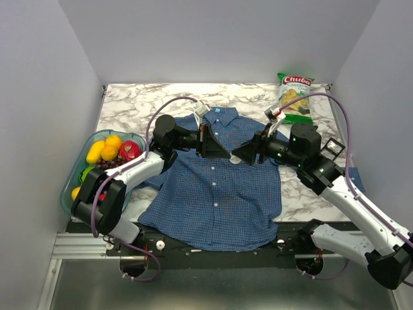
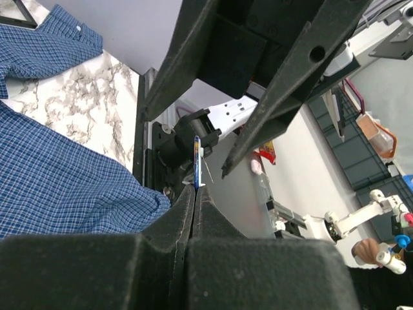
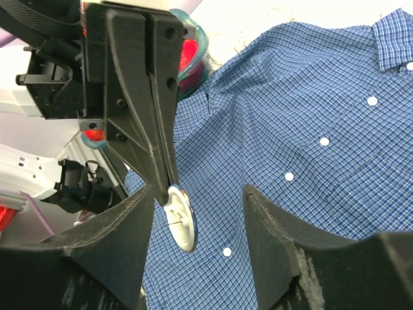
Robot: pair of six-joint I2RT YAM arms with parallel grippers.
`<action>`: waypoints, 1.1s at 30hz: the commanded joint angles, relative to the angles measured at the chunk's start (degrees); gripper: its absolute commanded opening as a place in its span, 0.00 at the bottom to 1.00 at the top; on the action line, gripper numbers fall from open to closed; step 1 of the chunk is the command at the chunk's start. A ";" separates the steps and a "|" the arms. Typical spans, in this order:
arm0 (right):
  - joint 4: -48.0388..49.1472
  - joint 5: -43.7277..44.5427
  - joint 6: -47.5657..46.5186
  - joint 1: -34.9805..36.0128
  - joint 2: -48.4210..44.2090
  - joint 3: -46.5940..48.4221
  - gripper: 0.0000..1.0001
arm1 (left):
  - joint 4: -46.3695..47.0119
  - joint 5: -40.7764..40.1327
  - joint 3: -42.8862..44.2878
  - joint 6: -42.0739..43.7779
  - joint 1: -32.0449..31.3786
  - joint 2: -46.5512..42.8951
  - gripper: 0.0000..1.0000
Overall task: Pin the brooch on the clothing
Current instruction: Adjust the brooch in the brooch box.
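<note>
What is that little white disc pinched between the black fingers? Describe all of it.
It's the brooch: a small round badge, its plain white back and thin wire pin toward the right wrist camera; edge-on from the left wrist, its face looks blue. The shut left gripper pinches its edge, holding it over the blue checked shirt. The right gripper has its open fingers either side of it.

Top external: high, behind arm bases (image 1: 129, 231), looking down; whole table (image 1: 129, 106), shirt (image 1: 216, 200) mid-frame.
Left wrist: close, level, facing right gripper (image 2: 187, 145), upper frame.
Right wrist: close, angled down on shirt; left gripper (image 3: 169, 187) upper left.
Wrist views share brooch (image 3: 181, 219); all share shirt.
</note>
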 commanded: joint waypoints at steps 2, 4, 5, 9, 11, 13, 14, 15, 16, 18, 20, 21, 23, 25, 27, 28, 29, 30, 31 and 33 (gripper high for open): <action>-2.13 -5.29 -0.86 -0.93 -0.33 2.23 0.54 | -3.84 2.21 1.95 3.84 -0.48 -0.61 0.00; -2.57 -6.69 -0.86 -1.28 0.28 2.49 0.50 | -4.19 2.30 2.03 4.10 -0.39 -0.61 0.00; -2.75 -7.13 -1.04 -1.28 0.37 2.49 0.48 | -4.36 2.39 2.03 4.19 -0.48 -0.70 0.00; -3.71 -8.45 -1.57 -1.37 1.34 2.67 0.44 | -4.54 2.56 2.12 4.45 -0.56 -0.70 0.00; -4.06 -8.89 -1.74 -1.46 1.51 2.58 0.44 | -4.63 2.56 2.12 4.54 -0.56 -0.70 0.00; -4.24 -8.89 -2.01 -1.54 1.69 2.49 0.43 | -4.63 2.65 2.21 4.45 -0.56 -0.70 0.00; -4.24 -8.89 -2.09 -1.63 1.78 2.49 0.42 | -4.63 2.74 2.21 4.45 -0.56 -0.70 0.00; -4.33 -8.89 -2.10 -1.46 2.04 2.40 0.41 | -4.72 2.65 2.21 4.63 -0.65 -0.61 0.00; -4.33 -9.07 -2.10 -1.72 2.04 2.32 0.40 | -4.80 2.74 2.30 4.63 -0.65 -0.70 0.00; -4.33 -9.07 -2.01 -1.63 2.13 2.31 0.36 | -5.07 2.65 2.30 4.80 -0.65 -0.61 0.00; -4.24 -9.07 -1.92 -1.72 2.04 2.31 0.35 | -5.16 2.74 2.30 4.89 -0.74 -0.52 0.00; -4.24 -8.98 -2.01 -1.72 2.04 2.40 0.35 | -5.24 2.83 2.30 4.98 -0.74 -0.44 0.00; -4.33 -8.98 -2.01 -1.81 2.13 2.49 0.35 | -5.94 2.83 2.47 5.33 -0.91 -0.43 0.00; -4.24 -8.98 -2.01 -1.90 2.04 2.49 0.35 | -7.17 2.91 2.65 6.29 -1.00 -0.44 0.00; -4.24 -9.07 -2.09 -1.90 2.13 2.49 0.30 | -7.62 2.92 2.74 6.65 -1.00 -0.52 0.00; -4.24 -9.16 -2.10 -1.98 2.13 2.40 0.27 | -7.79 2.92 2.74 6.82 -1.00 -0.52 0.00; -4.24 -9.33 -2.10 -1.98 2.13 2.40 0.23 | -7.88 2.83 2.74 6.83 -1.00 -0.52 0.00; -4.24 -9.42 -2.10 -1.98 2.22 2.32 0.20 | -7.97 2.91 2.91 6.91 -1.00 -0.44 0.00; -4.24 -9.60 -2.10 -1.98 2.22 2.31 0.18 | -8.14 2.83 2.82 7.00 -1.00 -0.52 0.00; -4.24 -9.95 -2.10 -1.98 2.31 2.05 0.11 | -8.23 2.92 2.91 7.09 -1.00 -0.61 0.00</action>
